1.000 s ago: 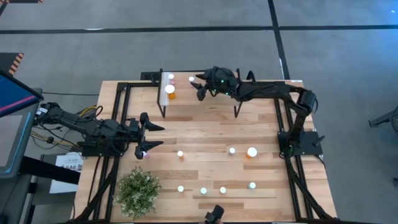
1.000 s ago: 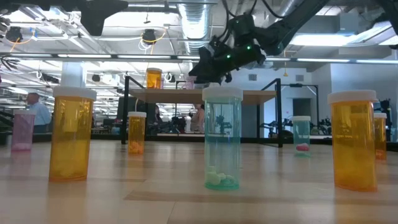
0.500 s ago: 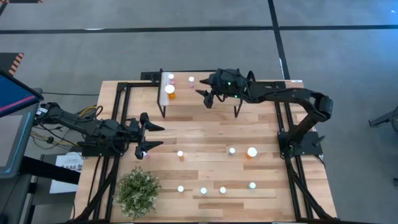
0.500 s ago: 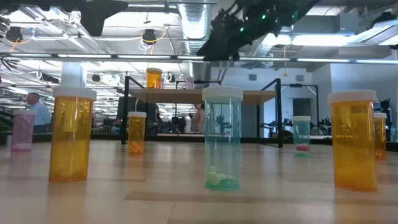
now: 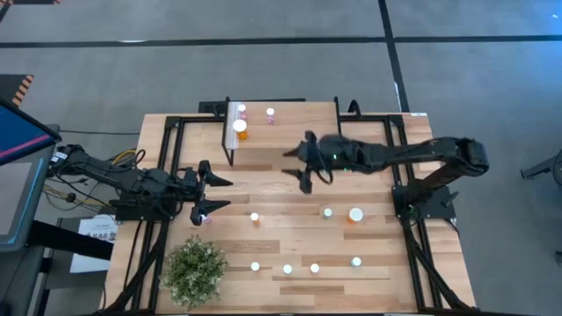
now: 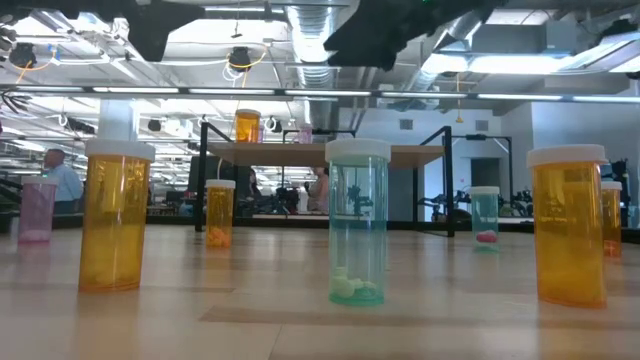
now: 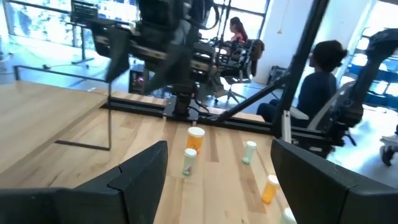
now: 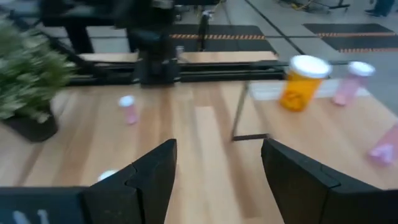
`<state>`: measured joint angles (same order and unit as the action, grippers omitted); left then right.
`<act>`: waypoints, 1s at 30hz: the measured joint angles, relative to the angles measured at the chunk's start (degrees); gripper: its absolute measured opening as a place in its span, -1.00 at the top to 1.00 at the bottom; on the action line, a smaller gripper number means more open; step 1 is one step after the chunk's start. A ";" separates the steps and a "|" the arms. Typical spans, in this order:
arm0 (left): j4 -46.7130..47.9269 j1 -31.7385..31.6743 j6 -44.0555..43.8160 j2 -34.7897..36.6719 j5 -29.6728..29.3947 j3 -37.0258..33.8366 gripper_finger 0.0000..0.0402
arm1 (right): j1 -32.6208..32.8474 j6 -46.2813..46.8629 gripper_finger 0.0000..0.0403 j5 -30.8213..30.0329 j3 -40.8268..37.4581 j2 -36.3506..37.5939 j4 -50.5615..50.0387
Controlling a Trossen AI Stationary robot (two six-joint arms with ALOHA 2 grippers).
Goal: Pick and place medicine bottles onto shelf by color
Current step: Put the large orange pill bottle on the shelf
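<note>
The right end effector (image 5: 300,167) hangs over the middle of the bench (image 5: 281,193), just in front of the shelf (image 5: 290,132), its two fingers (image 8: 155,174) spread apart with nothing between them. Its wrist view looks past the fingers at a large orange bottle (image 8: 301,82) and a pink bottle (image 8: 348,82) standing on the shelf, and a small pink bottle (image 8: 128,109) on the bench near the potted plant (image 8: 28,81).

The left end effector (image 5: 213,192) is raised over the left side of the bench, its fingers (image 7: 134,177) also wide apart and empty; that small pink bottle (image 5: 204,217) stands below it.

Seen from above, the shelf carries the large orange bottle (image 5: 240,130) and two pink ones (image 5: 270,114) near its left end. The other bottles stand loose on the bench: a large orange one (image 5: 356,214) with a smaller one (image 5: 327,211) beside it, another (image 5: 255,216) toward the middle, and a row along the front edge (image 5: 287,269). The low view shows orange (image 6: 115,215) and teal (image 6: 357,222) bottles upright in the foreground. People sit in the room beyond (image 7: 320,81).
</note>
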<state>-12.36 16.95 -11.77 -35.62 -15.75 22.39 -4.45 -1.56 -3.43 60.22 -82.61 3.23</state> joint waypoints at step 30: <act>-2.50 0.01 0.04 -0.02 -0.18 0.00 -0.36 | 18.15 24.44 -0.29 -1.38 1.97 0.81 -46.60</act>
<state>-14.86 16.96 -11.73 -35.64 -15.93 22.39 13.70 22.88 -4.81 62.19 -81.81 -43.37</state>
